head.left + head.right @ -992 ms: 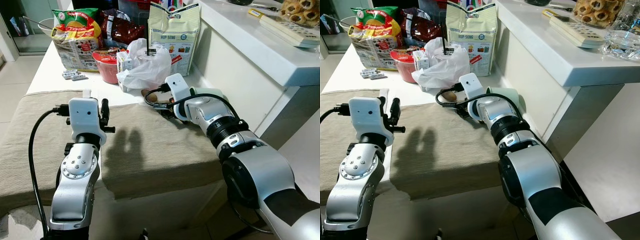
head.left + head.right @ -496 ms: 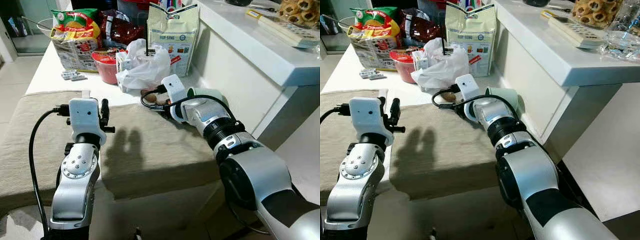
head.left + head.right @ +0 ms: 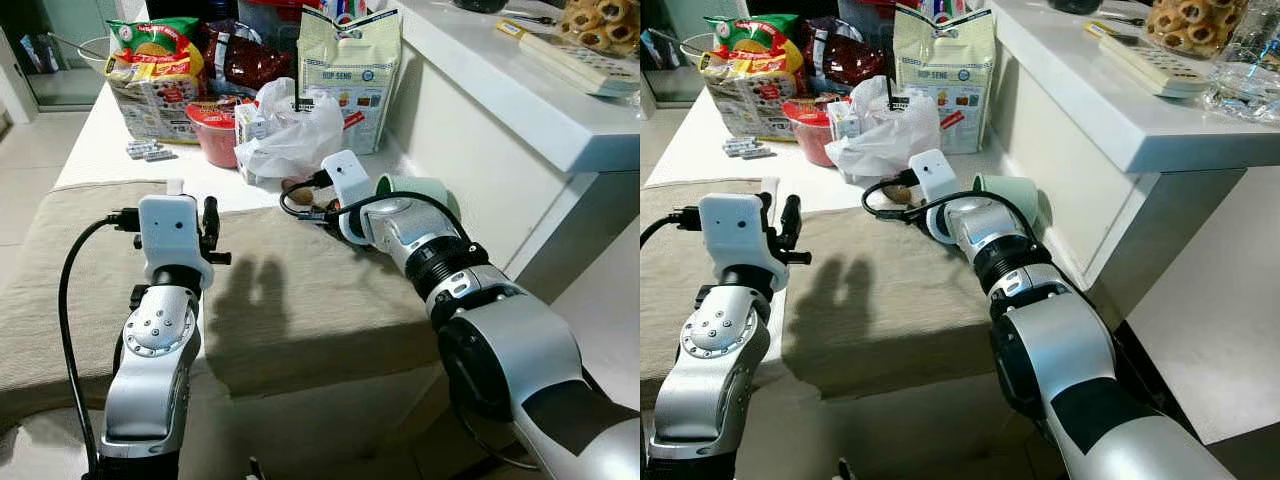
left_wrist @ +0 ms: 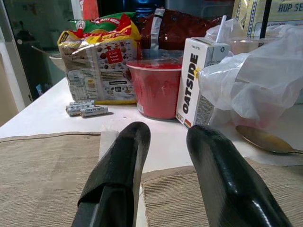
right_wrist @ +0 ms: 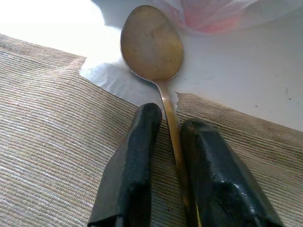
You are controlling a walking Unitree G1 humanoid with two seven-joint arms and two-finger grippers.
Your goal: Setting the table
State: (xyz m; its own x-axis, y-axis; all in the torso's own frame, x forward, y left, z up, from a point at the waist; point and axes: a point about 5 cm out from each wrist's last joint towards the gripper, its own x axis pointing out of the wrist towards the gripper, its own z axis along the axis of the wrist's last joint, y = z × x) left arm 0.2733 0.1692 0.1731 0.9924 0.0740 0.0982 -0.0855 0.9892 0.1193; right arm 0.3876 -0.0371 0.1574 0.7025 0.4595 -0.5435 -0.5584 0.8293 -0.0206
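A tarnished metal spoon lies with its bowl on the white tabletop and its handle over the far edge of the beige placemat. My right gripper rests low on the mat, its two fingers still open around the spoon handle; in the left eye view this gripper sits just before the spoon's bowl. My left gripper is raised over the mat's left part. It stands open with nothing between its fingers.
A pale green cup lies on its side right of my right wrist. Behind the mat are a white plastic bag, a red bowl, an Oatside carton, snack bags and batteries. A white counter ledge rises on the right.
My right gripper has edged slightly toward the far-left along the mat's edge, closer to the spoon's bowl. The left arm has not moved.
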